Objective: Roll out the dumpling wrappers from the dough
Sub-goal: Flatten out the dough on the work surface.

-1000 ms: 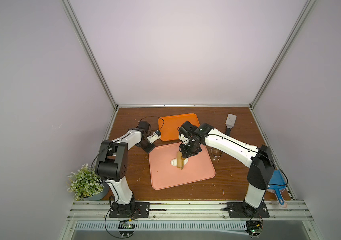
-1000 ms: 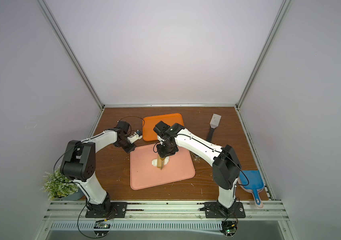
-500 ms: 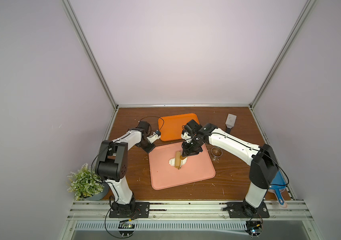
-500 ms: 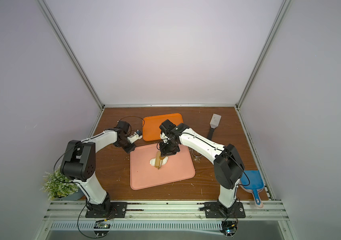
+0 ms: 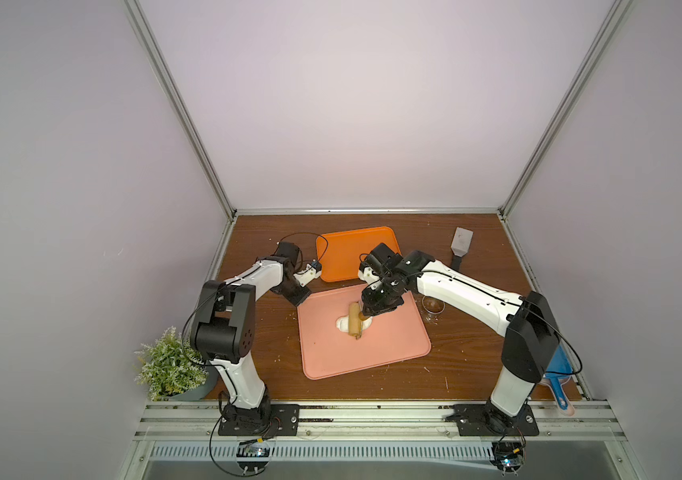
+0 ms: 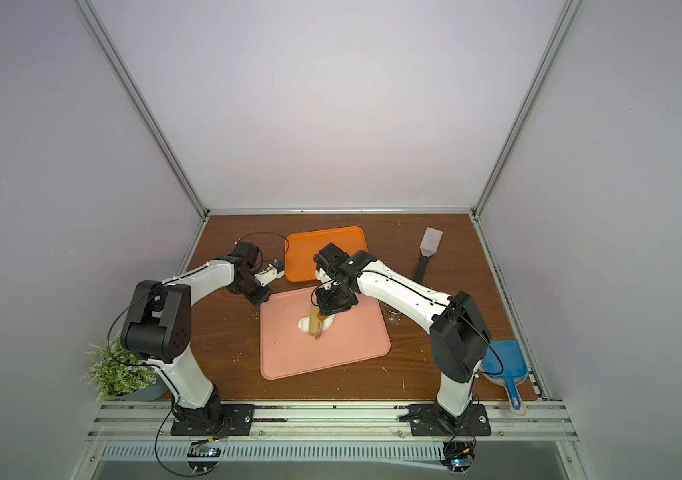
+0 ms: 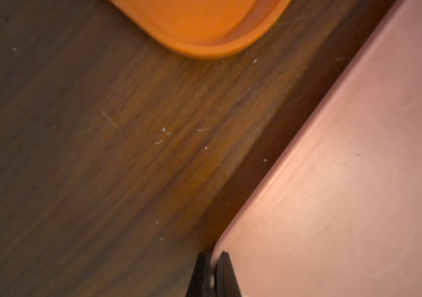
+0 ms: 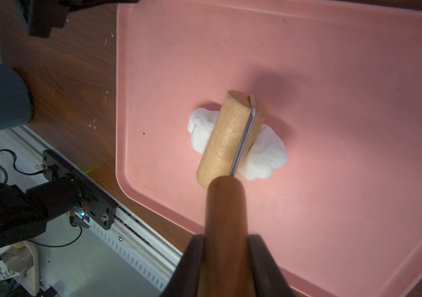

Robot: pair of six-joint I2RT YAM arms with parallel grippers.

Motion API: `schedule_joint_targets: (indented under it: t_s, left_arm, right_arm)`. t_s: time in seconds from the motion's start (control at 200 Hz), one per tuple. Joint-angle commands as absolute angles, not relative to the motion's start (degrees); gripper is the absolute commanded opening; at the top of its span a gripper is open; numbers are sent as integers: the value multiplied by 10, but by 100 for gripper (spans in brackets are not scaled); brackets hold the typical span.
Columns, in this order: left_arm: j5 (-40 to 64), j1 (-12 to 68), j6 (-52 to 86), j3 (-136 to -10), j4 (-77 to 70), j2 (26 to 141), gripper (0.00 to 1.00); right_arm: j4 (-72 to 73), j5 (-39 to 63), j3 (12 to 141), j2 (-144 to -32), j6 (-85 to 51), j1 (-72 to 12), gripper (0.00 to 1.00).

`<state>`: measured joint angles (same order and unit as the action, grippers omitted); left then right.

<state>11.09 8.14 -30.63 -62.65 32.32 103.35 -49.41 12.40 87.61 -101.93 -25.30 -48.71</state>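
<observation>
Right end effector (image 8: 226, 246): is grasping the dark wooden handle of the roller (image 8: 226, 138), one finger pressing on each side of it
Roller: its pale wooden drum is lying across the dough (image 8: 266, 154) and pressing down on its middle; a metal bracket is joining the drum to the handle
Dough: is lying near the middle of the pink tray (image 8: 333, 77) as a white, uneven lump, not yet a thin round wrapper; one end is sticking out on each side of the drum, as both top views are showing (image 5: 341, 324) (image 6: 302, 322)
Left end effector (image 7: 212, 257): is clenched at the far left corner of the pink tray (image 7: 359, 180), with the corner rim showing in the thin slit between its fingers
Pink tray: is lying flat on the brown wooden counter (image 5: 476, 353), between the two arms
Orange tray (image 5: 347, 249): is lying just behind the pink tray, apart from it, with the right arm reaching over its near edge
Spatula (image 5: 461, 245): is lying at the far right of the counter
Small ring (image 5: 433, 305): is lying just beside the right edge of the pink tray, partly under the right arm
Blue scoop (image 5: 557, 370): is lying at the near right corner, behind the right arm
Potted plant (image 5: 165, 370): is standing at the near left, beside the left arm's base
</observation>
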Motion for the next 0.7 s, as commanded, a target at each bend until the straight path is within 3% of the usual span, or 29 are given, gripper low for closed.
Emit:
schedule_joint_targets:
  t_s: [0.0, 0.696]
  left_arm:
    - [97, 105, -307, -579, 293, 1113, 0]
    - [99, 105, -306, -580, 293, 1114, 0]
  right_arm:
    - [-534, 98, 896, -1004, -223, -499, 0]
    - [-572, 120, 978, -1033, -219, -511, 0]
